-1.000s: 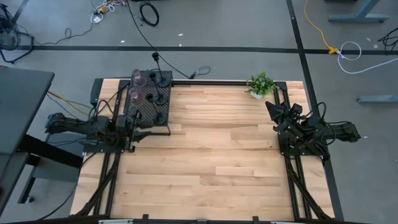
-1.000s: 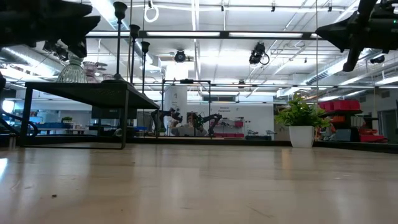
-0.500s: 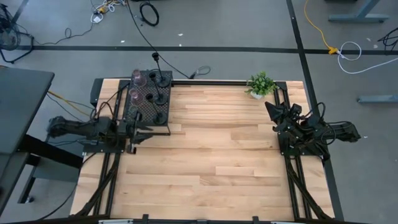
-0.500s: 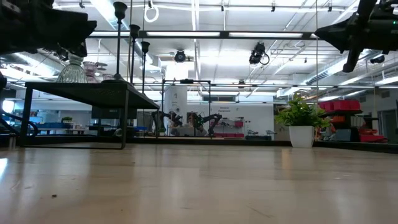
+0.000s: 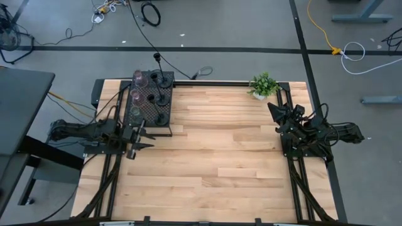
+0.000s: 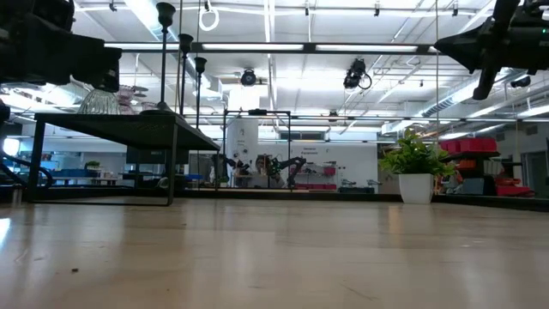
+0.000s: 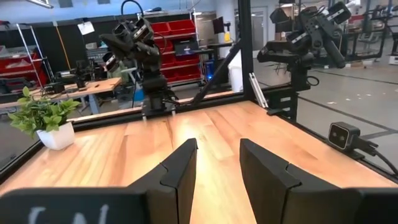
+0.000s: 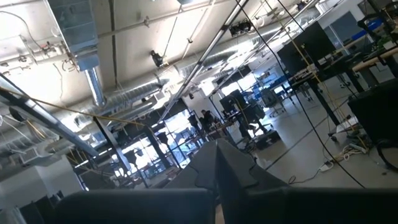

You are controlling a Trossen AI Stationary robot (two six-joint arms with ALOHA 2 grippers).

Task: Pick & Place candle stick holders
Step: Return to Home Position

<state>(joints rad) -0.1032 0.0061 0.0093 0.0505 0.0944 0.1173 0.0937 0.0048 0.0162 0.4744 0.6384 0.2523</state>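
Observation:
The candle stick holders stand by their bases on top of the black mesh box at the table's far left. They are three thin black stems, two pinkish goblets and one squat clear glass one. The low view shows the stems upright on the box. My left gripper is open and empty, just near-side of the box, pointing toward the table's right; its fingers hold nothing. My right gripper is shut and empty at the table's right edge, raised.
A small green potted plant stands at the far right, close to my right gripper. The bare wooden tabletop stretches between the two arms. Black frame rails run along both side edges.
My left gripper has drawn back from the mesh box's near edge toward the table's near edge, staying open and empty. The holders stand as before.

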